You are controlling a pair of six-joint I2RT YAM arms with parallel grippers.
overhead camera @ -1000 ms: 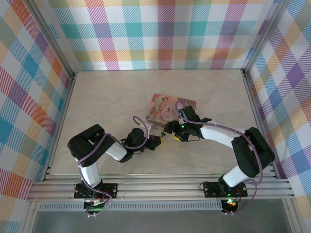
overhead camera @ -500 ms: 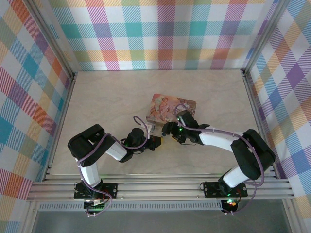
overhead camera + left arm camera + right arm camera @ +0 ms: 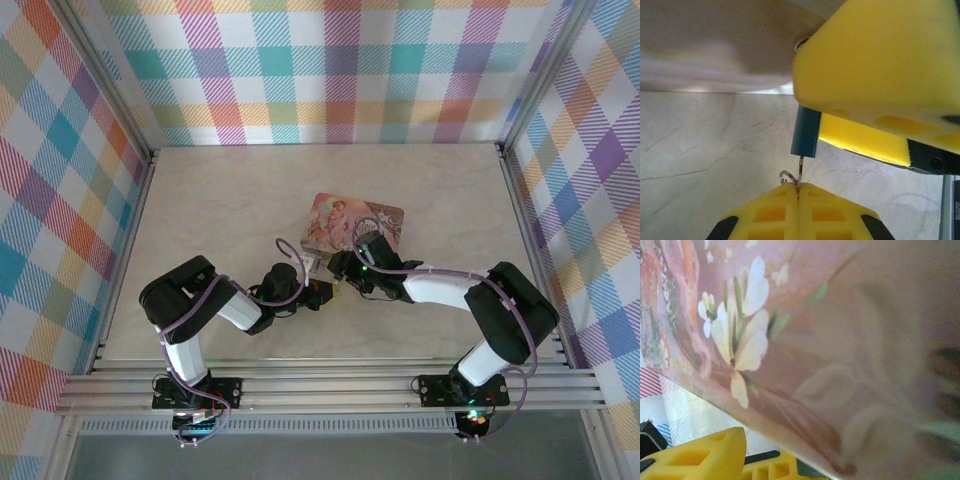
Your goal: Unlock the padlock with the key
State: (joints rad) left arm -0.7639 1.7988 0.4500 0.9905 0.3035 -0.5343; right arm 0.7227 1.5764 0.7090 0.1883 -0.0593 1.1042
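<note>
Well, the key (image 3: 799, 167) looks tiny, thin, stiff and slippery, so the left gripper (image 3: 798, 189) pinches it tight at its ring end, its long blade pointing straight out, tip touching the little blue padlock (image 3: 806, 131). That padlock sits between the fingers of the right gripper (image 3: 811, 109); I cannot tell if they squeeze it.
</note>
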